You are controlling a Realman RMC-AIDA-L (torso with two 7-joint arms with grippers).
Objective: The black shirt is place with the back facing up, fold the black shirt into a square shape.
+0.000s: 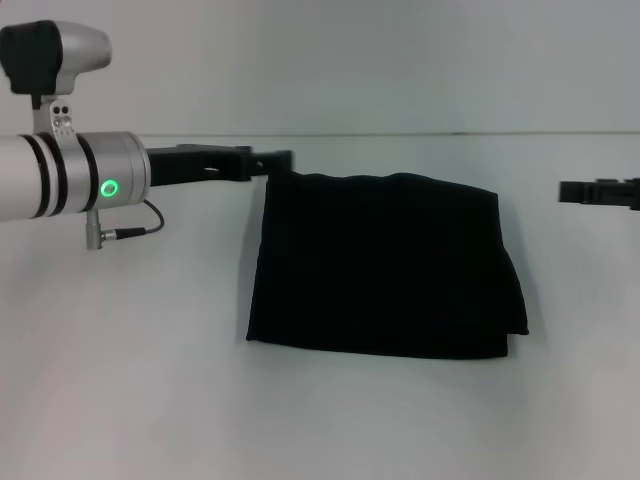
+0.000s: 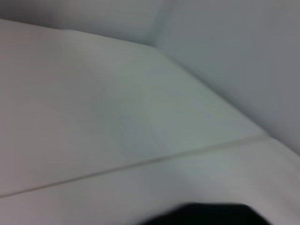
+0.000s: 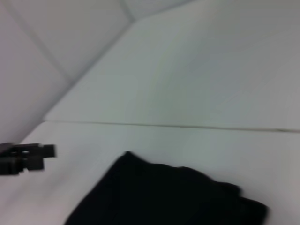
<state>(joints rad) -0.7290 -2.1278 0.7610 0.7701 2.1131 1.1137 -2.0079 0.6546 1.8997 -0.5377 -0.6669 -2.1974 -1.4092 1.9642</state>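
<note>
The black shirt lies folded into a rough square on the white table, plain side showing. It also shows in the right wrist view as a black shirt with a raised far corner. My left gripper hovers level with the shirt's far left corner. In the right wrist view the left gripper stands apart from that corner, holding nothing. My right gripper hangs off the shirt's right side, clear of the cloth. A dark blurred shape sits at the edge of the left wrist view.
A pale wall rises behind the table's far edge. The silver left arm with a green light and a cable reaches in from the left.
</note>
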